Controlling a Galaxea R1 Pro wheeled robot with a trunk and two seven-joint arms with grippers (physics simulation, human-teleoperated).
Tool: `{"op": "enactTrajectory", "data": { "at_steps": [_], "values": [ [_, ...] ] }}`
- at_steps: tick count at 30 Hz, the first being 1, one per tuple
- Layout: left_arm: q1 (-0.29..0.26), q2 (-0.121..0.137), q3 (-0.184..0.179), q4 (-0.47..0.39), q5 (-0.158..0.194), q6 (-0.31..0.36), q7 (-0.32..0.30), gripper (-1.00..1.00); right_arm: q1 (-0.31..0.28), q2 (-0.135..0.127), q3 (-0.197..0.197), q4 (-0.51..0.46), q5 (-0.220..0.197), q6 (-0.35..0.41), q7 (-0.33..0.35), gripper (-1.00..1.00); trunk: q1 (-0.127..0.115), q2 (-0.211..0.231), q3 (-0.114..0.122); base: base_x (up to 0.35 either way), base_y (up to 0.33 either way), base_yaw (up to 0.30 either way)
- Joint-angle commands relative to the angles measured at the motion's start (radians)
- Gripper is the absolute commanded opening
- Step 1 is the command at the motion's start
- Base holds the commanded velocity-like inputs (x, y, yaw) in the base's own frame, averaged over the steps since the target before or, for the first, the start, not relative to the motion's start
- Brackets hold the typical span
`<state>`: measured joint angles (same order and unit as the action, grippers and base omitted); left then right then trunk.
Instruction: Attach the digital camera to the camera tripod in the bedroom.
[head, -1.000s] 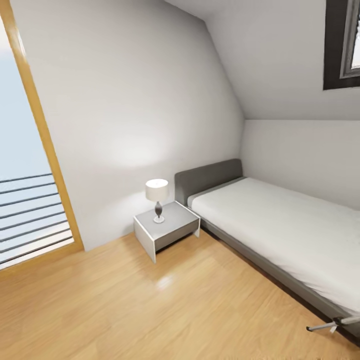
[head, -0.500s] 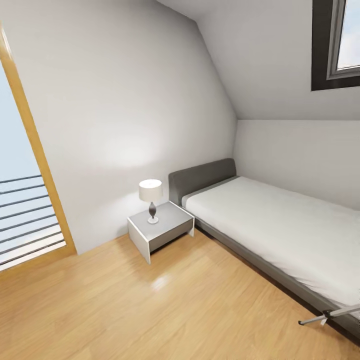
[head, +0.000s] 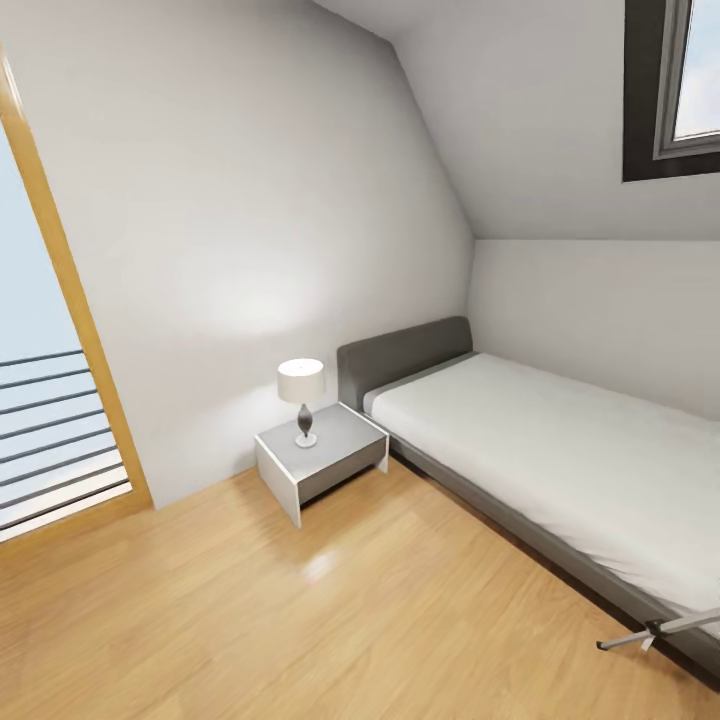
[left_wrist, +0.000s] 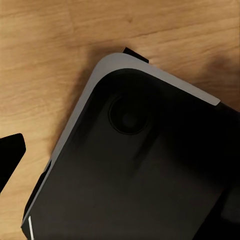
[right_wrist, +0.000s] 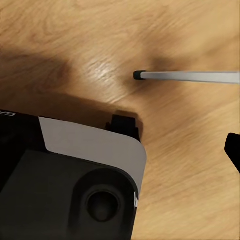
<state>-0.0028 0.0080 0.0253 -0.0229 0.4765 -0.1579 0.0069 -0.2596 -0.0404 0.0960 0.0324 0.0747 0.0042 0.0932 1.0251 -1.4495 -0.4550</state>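
Head view first: we look into the bedroom, with a pale wall ahead, a wood plank floor (head: 300, 620), a grey bed (head: 560, 470) running from about 12 o'clock out to 4 o'clock, and a nightstand (head: 322, 462) with a small lamp (head: 302, 398) beside the headboard. At roughly 4 o'clock, low by the bed's foot, a silver leg with a black joint pokes into frame; we take it for part of the camera tripod (head: 650, 632). It lies nearly level across the floor line, pointing toward 9 o'clock. We cannot find the digital camera here.

Left wrist view next: we look down on the robot's own dark base (left_wrist: 140, 165) with its grey edge, over the plank floor. A black shape at the frame edge may be a fingertip, but we cannot tell how far that claw stands open or whether it carries anything.

Right wrist view last: over the base corner a slim silver leg with a black foot crosses the floor (right_wrist: 190, 76), so we judge the tripod lies on the right arm's side, nearer that arm. The right claw's opening we cannot tell either.

We judge the robot must turn toward 4 o'clock before reaching.
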Motion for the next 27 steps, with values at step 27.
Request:
{"op": "enactTrajectory", "data": {
  "at_steps": [27],
  "values": [
    [-0.012,0.079,0.006,-0.222,-0.013,0.204,0.006,1.00,-0.002,0.016,0.033,-0.049,0.078,0.041,0.012,1.00,0.000,-0.001,-0.001,0.000,0.000,0.000]
  ]
}}
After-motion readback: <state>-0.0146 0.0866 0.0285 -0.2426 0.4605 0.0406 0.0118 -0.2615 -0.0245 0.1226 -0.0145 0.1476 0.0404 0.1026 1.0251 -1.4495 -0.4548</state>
